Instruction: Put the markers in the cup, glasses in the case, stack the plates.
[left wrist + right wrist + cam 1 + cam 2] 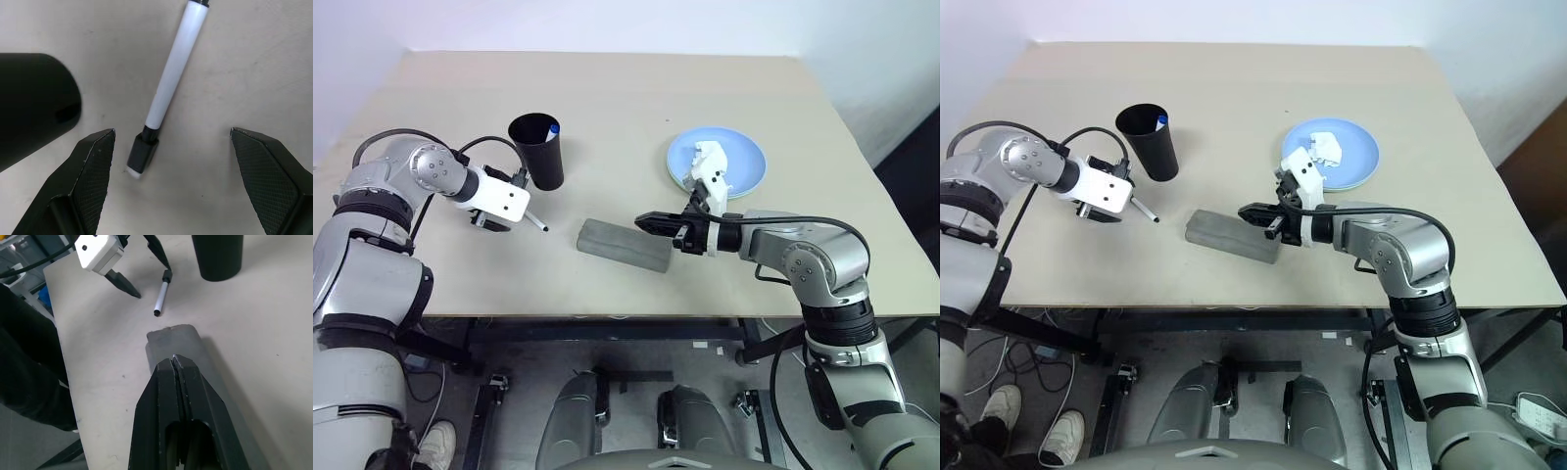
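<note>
- While the left gripper (171, 181) hangs over the tabletop (636, 98) with its fingers (90, 166) spread wide and nothing in them, the black-capped marker (168, 90) lies flat on the table between them, cap end nearest the claw.
- Cup (537, 149) stands upright on the left side of the table, just beyond that marker; a blue-tipped marker (553, 128) pokes up inside its rim. Judgement: one marker is done, one is left.
- Right gripper (175, 363) is clenched tight, fingers pressed together, holding nothing. It points left, its tip over the near-right end of the grey case (624, 246).
- Case lies closed and flat near the middle of the table, near edge side. The glasses are not lying loose anywhere on the table; whether they are inside the shut case cannot be told from outside.
- Blue plate (744, 162) sits on the far right. In the right eye view a pale green edge (1356, 183) peeks from under its near rim, so the plates look stacked, blue on top. A crumpled white tissue (1324, 146) rests on the blue plate.
- Progress, as judged: plates likely finished, case likely finished, first marker in. Remaining job looks like closing on the black-capped marker, lifting it and dropping it into the cup.
- Risk: cup stands close beside the left claw, so a careless move could knock it.
</note>
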You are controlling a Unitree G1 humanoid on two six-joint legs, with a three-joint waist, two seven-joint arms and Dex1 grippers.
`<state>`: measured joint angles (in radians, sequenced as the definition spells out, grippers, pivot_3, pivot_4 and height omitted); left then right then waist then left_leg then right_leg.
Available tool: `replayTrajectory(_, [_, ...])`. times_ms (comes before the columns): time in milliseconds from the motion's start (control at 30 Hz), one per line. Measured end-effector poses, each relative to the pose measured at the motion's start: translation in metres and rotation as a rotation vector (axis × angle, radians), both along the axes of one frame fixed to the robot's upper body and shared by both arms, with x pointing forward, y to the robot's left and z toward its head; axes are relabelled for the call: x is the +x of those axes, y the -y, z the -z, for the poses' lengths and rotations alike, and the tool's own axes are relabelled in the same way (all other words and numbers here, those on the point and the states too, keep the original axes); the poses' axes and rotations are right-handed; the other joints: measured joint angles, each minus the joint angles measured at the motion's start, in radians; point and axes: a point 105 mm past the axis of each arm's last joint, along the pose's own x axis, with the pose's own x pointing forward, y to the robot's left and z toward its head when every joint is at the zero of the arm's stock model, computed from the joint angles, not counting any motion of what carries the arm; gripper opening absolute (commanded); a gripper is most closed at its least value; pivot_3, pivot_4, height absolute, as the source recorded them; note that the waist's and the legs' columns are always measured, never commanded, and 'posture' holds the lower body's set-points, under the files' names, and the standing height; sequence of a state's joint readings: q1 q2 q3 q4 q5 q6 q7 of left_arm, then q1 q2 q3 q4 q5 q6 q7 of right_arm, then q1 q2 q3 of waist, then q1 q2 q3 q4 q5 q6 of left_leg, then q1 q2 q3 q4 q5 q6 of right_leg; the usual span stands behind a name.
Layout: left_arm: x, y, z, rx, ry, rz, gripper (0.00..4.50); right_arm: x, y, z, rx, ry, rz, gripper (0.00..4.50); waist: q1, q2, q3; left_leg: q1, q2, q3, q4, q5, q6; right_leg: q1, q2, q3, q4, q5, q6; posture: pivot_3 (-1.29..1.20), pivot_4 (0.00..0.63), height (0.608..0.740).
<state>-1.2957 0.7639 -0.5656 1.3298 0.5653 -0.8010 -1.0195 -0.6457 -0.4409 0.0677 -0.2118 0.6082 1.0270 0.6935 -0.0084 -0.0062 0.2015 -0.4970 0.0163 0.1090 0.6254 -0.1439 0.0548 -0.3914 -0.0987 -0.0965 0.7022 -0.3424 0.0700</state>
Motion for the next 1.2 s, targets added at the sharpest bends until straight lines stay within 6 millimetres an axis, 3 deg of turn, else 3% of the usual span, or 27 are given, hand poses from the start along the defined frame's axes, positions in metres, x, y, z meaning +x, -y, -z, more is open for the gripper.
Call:
replayTrajectory(333, [-0.009, 0.007, -0.005, -0.093, -0.107, 0.005, 3.94, -0.002, 0.002, -0.001, -0.007, 0.006, -0.004, 0.0, -0.007, 0.0, 0.0, -0.003, 0.0, 0.004, -0.003, 0.0, 0.0, -0.005, -0.002, 0.001, -0.007, 0.006, -0.007, 0.0, 0.15, 0.707])
replayTrajectory(533, [-0.009, 0.016, -0.01, -0.136, -0.102, 0.031, 3.94, -0.002, 0.002, -0.002, -0.007, 0.005, -0.005, 0.0, -0.009, 0.0, 0.0, -0.018, 0.001, 0.004, 0.003, 0.008, 0.002, -0.014, 0.001, 0.0, -0.003, 0.009, 0.0, 0.0, 0.15, 0.707])
replayTrajectory(733, [-0.004, 0.014, -0.01, -0.099, -0.057, 0.024, 3.94, -0.002, 0.001, -0.002, -0.007, 0.006, -0.008, 0.0, -0.009, 0.0, 0.0, -0.016, 0.001, 0.005, 0.005, 0.006, 0.01, -0.016, 0.001, -0.001, -0.003, 0.015, 0.009, 0.0, 0.15, 0.707])
replayTrajectory(1000, [0.007, 0.012, -0.008, -0.028, 0.046, 0.014, 3.94, -0.002, 0.003, -0.002, -0.011, 0.006, -0.005, 0.0, -0.003, 0.0, 0.0, -0.017, 0.0, 0.012, -0.004, 0.006, 0.009, -0.021, -0.003, 0.004, -0.005, 0.019, 0.0, 0.0, 0.15, 0.707])
replayTrajectory(1200, [0.016, 0.024, -0.018, -0.06, 0.131, 0.035, 3.94, -0.002, 0.005, -0.001, -0.022, 0.004, 0.001, 0.0, -0.008, -0.001, 0.0, -0.021, 0.0, 0.029, -0.011, 0.012, 0.001, -0.033, -0.011, 0.009, -0.004, 0.019, 0.0, 0.0, 0.15, 0.707])
